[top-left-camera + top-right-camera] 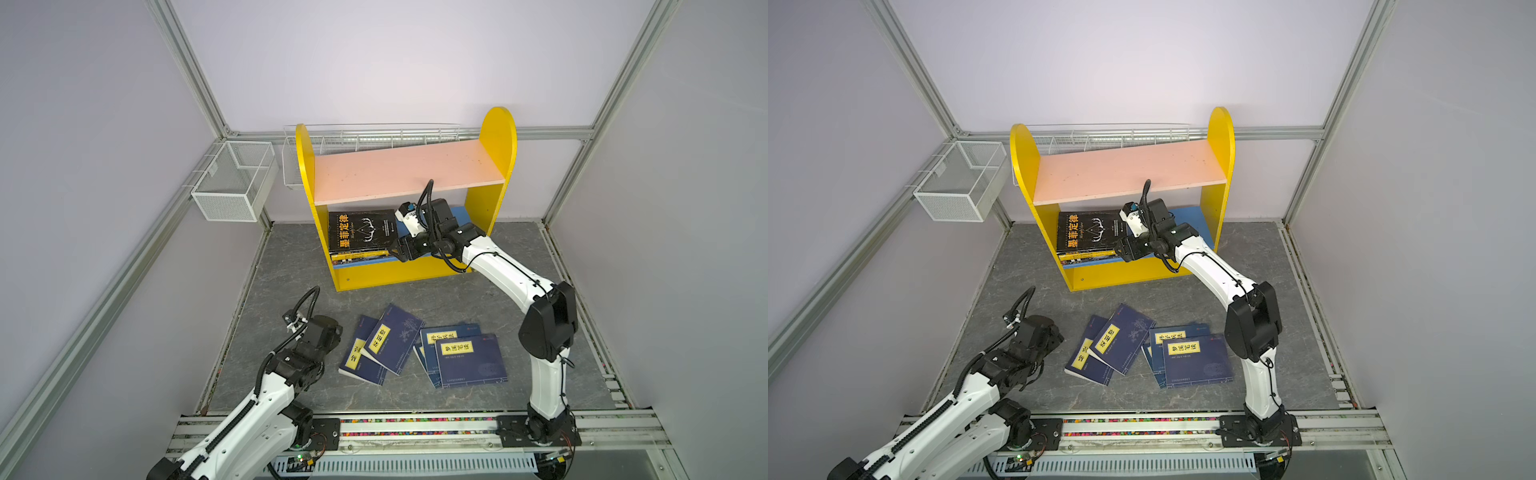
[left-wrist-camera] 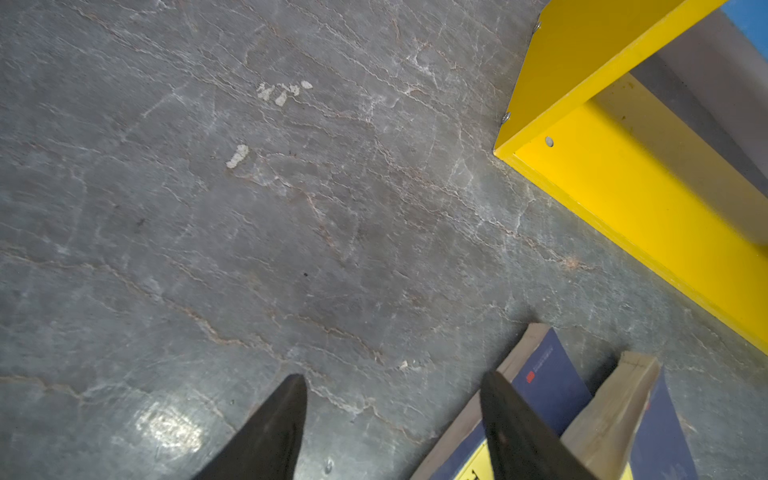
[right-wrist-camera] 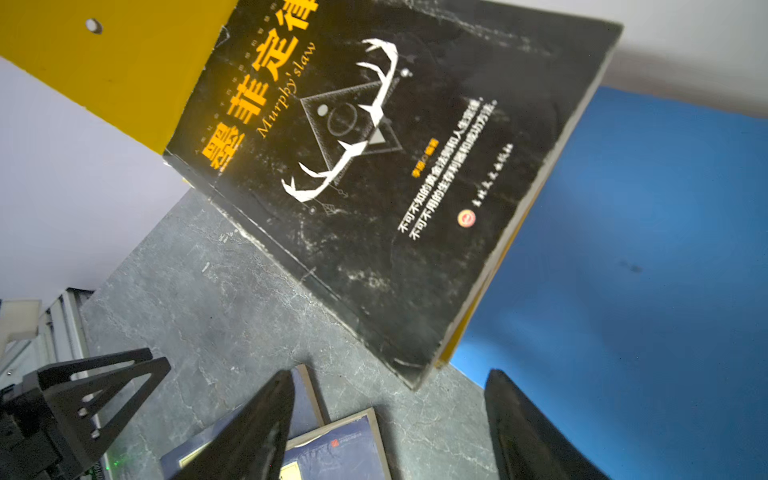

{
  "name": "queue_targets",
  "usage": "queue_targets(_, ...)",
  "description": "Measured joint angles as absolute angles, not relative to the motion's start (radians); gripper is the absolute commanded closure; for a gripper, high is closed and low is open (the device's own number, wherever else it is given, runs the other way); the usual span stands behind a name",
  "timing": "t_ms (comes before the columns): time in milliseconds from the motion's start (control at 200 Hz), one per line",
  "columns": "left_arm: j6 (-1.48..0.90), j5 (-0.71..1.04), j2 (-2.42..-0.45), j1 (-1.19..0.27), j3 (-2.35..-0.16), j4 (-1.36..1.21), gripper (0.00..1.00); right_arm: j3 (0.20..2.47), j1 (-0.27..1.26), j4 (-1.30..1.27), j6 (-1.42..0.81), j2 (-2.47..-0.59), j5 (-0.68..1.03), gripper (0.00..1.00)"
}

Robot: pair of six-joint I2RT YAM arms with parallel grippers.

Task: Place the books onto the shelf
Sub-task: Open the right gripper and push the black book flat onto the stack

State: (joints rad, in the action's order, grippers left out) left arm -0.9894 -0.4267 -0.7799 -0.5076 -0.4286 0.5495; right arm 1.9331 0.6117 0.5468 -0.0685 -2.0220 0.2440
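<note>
- Left gripper [image 2: 393, 376] points down at the grey mat [image 2: 291, 208], fingers spread, nothing between them; one finger overlaps a navy cover's edge.
- Navy paperbacks [image 1: 390, 338] lie overlapping on the mat, in front of the shelf [image 1: 498, 137].
- Black Murphy's Law book [image 1: 361, 230] tops a flat stack at the blue lower board's [image 3: 623, 249] left end.
- Right gripper [image 3: 390, 372] sits at that stack's near right corner, released and empty.

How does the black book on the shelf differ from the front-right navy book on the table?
The black book has orange title characters and white antlers; the navy book has a yellow label. The black book tops a stack on the shelf's blue board; the navy book overlaps other navy books on the tabletop. Both lie flat, cover up.
</note>
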Motion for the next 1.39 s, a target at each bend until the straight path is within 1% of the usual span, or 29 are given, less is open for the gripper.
queue_targets(205, -0.989, -0.427, -0.780, -0.507, -0.430, 0.552, 0.33, 1.979, 0.636, 0.569, 0.038, -2.069, 0.197, 0.26)
queue_targets(375, -0.990, -0.427, -0.780, -0.506, -0.430, 0.552, 0.33, 1.990, 0.661, 0.604, 0.112, -2.096, 0.092, 0.26)
queue_targets(590, -0.990, -0.427, -0.780, -0.506, -0.430, 0.552, 0.33, 2.009, 0.664, 0.617, 0.160, -2.112, 0.028, 0.29)
queue_targets(860, -0.990, -0.430, -0.780, -0.505, -0.430, 0.553, 0.33, 2.142, 0.669, 0.666, 0.207, -2.181, 0.017, 0.37)
queue_targets(935, -0.990, -0.431, -0.780, -0.505, -0.430, 0.554, 0.33, 2.159, 0.670, 0.682, 0.211, -2.189, 0.014, 0.41)
queue_targets(1075, -0.990, -0.431, -0.780, -0.504, -0.430, 0.558, 0.33, 2.164, 0.673, 0.692, 0.216, -2.191, 0.012, 0.46)
queue_targets(1265, -0.990, -0.434, -0.780, -0.504, -0.430, 0.559, 0.33, 2.164, 0.679, 0.695, 0.217, -2.191, -0.001, 0.43)
queue_targets(1395, -0.989, -0.434, -0.780, -0.504, -0.430, 0.559, 0.32, 2.164, 0.685, 0.691, 0.203, -2.191, -0.011, 0.32)
